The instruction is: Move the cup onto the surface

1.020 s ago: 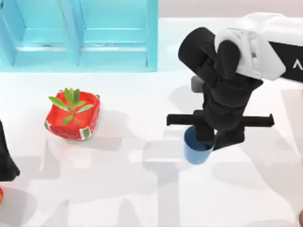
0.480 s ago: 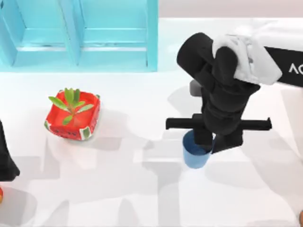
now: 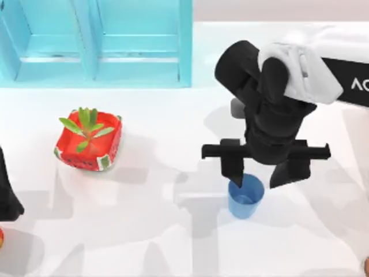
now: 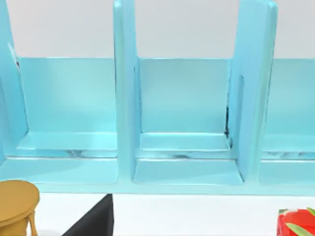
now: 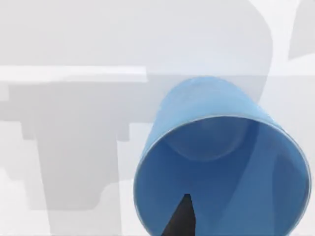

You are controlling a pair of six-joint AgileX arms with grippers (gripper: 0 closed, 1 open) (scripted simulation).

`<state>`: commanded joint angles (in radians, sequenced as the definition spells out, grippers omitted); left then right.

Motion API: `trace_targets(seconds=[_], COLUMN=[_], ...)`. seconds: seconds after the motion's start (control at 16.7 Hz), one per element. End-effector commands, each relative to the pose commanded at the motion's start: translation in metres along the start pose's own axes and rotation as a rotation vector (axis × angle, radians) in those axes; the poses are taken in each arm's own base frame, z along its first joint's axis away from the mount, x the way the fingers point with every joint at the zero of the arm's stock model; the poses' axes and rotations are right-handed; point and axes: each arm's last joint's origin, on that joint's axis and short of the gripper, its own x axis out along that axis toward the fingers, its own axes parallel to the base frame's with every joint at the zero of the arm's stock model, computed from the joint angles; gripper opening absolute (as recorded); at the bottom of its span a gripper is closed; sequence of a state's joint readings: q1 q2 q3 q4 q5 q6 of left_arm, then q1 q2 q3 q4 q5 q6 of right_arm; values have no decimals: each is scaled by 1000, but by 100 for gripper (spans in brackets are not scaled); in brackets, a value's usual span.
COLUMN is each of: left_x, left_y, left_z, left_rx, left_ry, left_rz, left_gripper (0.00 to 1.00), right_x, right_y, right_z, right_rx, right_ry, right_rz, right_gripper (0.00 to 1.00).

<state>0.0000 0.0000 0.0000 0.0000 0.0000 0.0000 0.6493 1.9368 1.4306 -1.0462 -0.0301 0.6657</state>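
1. the cup (image 3: 246,197) stands upright on the surface (image 3: 173,231), right of the table's middle, its open mouth facing up.
2. the right gripper (image 3: 265,170) hangs just above the cup with its jaws spread wide; one finger (image 3: 232,167) sits at the cup's left rim and the other is off to the cup's right, clear of it, so nothing is held.
3. in the right wrist view the cup (image 5: 221,162) is seen from above at a slant, its hollow inside plain, with a dark fingertip (image 5: 181,219) showing over its mouth.
4. the red planter (image 3: 88,140) with its green plant sits on the table's left side, well apart from the cup.
5. the turquoise shelf unit (image 3: 95,43) stands along the far edge at the left; the left wrist view looks into its compartments (image 4: 184,108).
6. the left arm (image 3: 7,193) is parked at the table's left edge; i cannot tell how its fingers stand.
7. a yellow-brown rounded object (image 4: 15,204) shows in the left wrist view, in front of the shelf.
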Motion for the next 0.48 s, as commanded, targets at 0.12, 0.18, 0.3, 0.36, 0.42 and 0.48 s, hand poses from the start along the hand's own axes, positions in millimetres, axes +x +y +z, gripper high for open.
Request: trace_targets(seconds=[0.12,0.18,0.3,0.36,0.42,0.48], left_x=[0,0,0,0,0,0], left_y=[0,0,0,0,0,0], left_z=[0,0,0,0,0,0], left_rx=[0,0,0,0,0,0], left_ry=[0,0,0,0,0,0], left_rz=[0,0,0,0,0,0], left_gripper=[100,100,100,100,100,100], right_x=[0,0,0,0,0,0], right_y=[0,0,0,0,0,0], right_z=[0,0,0,0,0,0], right_rx=[0,0,0,0,0,0], right_ry=[0,0,0,0,0,0], right_rz=[0,0,0,0,0,0], right_gripper=[98,100,100,100,100,100])
